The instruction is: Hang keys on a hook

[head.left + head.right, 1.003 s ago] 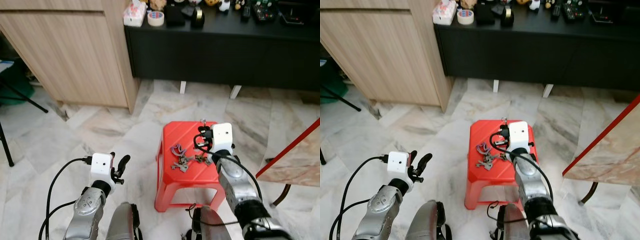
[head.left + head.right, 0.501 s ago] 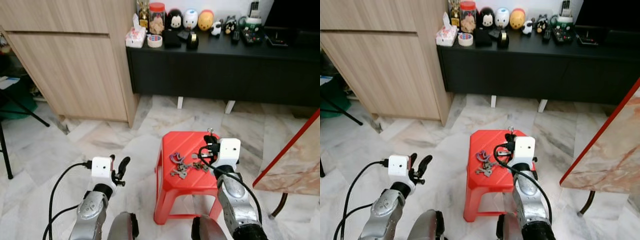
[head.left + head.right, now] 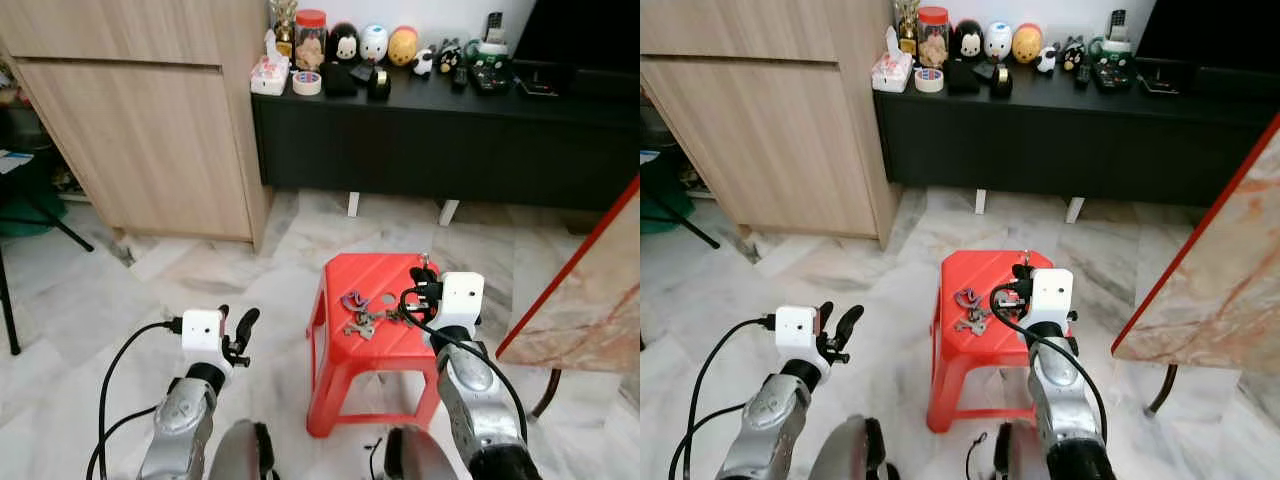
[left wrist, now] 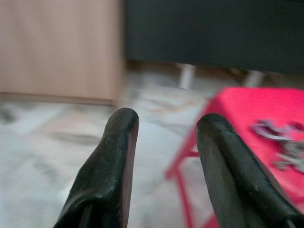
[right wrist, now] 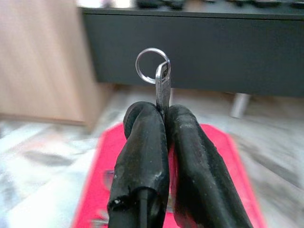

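A bunch of keys (image 3: 360, 320) with a purple tag lies on top of a red plastic stool (image 3: 372, 275). My right gripper (image 3: 421, 284) hovers over the stool's right side, shut on a single silver key (image 5: 162, 90). The key stands upright between the fingers (image 5: 145, 137), with its split ring (image 5: 152, 65) above them. My left gripper (image 3: 234, 326) is open and holds nothing, low over the marble floor to the left of the stool. Its fingers (image 4: 118, 147) point forward, past the stool's left side.
A long black low cabinet (image 3: 450, 140) against the back wall carries figurines, a tape roll (image 3: 307, 83) and a tissue box. At the left stand a light wooden cabinet (image 3: 150, 120) and a black tripod leg (image 3: 50, 215). A red-edged marble slab (image 3: 590, 300) leans at the right.
The whole picture has shifted as the camera tilted up, bringing the cabinet top into view. The right gripper still holds the key over the stool, and the left gripper stays open.
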Controlling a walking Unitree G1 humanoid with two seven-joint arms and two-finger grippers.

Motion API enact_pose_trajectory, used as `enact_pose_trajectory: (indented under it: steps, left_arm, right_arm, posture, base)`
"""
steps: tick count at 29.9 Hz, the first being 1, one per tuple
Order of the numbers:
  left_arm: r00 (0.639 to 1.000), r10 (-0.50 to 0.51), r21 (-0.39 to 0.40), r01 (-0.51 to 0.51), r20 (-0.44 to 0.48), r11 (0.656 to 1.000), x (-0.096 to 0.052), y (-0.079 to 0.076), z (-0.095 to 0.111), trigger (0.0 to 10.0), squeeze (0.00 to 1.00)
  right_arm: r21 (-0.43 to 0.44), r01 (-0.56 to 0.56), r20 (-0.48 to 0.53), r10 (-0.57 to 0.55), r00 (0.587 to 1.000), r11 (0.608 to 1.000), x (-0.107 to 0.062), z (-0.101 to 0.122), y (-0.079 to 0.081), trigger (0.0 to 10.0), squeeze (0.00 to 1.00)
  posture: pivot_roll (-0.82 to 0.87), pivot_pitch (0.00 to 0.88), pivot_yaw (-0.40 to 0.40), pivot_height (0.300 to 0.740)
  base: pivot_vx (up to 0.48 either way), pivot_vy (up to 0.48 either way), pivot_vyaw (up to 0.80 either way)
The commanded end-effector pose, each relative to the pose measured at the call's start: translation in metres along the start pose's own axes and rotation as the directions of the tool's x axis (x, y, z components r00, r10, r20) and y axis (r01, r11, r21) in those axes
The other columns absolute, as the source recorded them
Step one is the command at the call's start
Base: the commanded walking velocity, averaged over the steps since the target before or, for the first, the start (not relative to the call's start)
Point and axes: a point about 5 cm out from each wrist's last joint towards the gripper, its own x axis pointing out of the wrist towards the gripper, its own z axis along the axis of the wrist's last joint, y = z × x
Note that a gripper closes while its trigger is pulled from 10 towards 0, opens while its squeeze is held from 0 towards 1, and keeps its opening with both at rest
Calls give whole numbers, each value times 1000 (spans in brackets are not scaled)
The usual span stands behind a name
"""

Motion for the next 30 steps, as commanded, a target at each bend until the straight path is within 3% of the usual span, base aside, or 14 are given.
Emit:
enact_pose_trajectory:
  steps: [1, 15, 30]
  left_arm:
    - [999, 18, -7, -19, -47, 1000, -7, 3, -12, 10000, 0]
    - [999, 10, -8, -11, -45, 1000, -9, 2, -12, 10000, 0]
    - [999, 4, -20, -4, -42, 1000, -10, -1, -13, 10000, 0]
  right_arm:
    - [15, 11, 14, -12, 1000, 1000, 0, 3, 1, 10000, 0]
    - [6, 24, -8, -23, 1000, 1000, -1, 0, -2, 10000, 0]
    - [2, 9, -36, -9, 999, 1000, -3, -5, 0, 10000, 0]
  posture:
    - [57, 98, -17, 640]
    - [62, 107, -11, 740]
    - [65, 109, -15, 740]
  base:
    - [0, 0, 0]
    - [0, 0, 0]
    - [0, 0, 0]
